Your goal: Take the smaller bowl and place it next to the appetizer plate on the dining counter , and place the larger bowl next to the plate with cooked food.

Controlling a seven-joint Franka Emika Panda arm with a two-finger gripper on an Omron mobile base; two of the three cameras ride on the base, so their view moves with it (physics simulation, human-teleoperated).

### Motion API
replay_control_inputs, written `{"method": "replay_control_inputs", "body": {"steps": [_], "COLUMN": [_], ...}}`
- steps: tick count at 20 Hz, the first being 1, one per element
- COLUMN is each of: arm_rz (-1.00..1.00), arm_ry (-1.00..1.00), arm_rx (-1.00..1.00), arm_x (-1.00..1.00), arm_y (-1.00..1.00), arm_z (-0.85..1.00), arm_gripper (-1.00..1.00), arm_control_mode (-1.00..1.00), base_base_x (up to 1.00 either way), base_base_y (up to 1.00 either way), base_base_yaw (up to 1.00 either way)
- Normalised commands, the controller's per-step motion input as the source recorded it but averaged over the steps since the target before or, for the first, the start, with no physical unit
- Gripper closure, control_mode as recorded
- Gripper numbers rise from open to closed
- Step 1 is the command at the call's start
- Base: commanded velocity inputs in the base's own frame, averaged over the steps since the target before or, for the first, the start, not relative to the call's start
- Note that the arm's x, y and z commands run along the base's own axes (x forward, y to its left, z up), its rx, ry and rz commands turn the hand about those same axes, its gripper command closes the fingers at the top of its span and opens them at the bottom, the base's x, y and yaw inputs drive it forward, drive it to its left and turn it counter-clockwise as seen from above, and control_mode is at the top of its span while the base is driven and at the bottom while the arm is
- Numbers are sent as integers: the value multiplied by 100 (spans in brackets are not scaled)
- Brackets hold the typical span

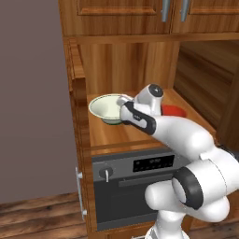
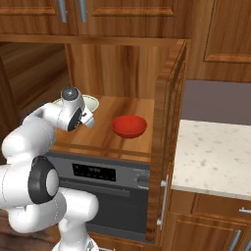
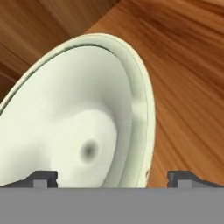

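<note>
Left base view, left to right: the larger bowl, pale cream-green, sits on the wooden shelf of the cabinet niche above the oven. The claw is at the bowl's near right rim. Beyond the wrist to the right, a sliver of the smaller bowl, bright red, sits on the same shelf.

Hand view: fingertips spread wide, released, nothing gripped between them yet. The cream bowl's rim runs up between the two tips, with the bowl's inside toward the left tip and bare wood toward the right one.

Right base view: the red bowl stands well apart to the right of the claw, the cream bowl mostly hidden behind the wrist. Further right, past the cabinet side wall, a beige speckled counter.

Judgement: step in hand is the approach to grasp the larger bowl by its rim. Next move calls for easing forward until the rim sits well between the fingers, then clamping, then lifting clear.

Edges and room: niche is boxed in by a left wall close beside the bowl, a back panel and cabinet doors overhead. Open exit is toward the robot over the shelf's front edge. Lift low, withdraw straight back.
</note>
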Motion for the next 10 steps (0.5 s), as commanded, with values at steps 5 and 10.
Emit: {"method": "replay_control_inputs", "body": {"steps": [5,10], "arm_rz": [0,0], "arm_ry": [3,-1], "arm_rx": [0,0], "arm_x": [31,6], "arm_y": [9,0], "arm_z": [-11,0], "arm_gripper": [100,100], "arm_control_mode": [-100,-100], "base_base_x": [0,0], "base_base_y": [0,0], "base_base_yaw": [0,0]}}
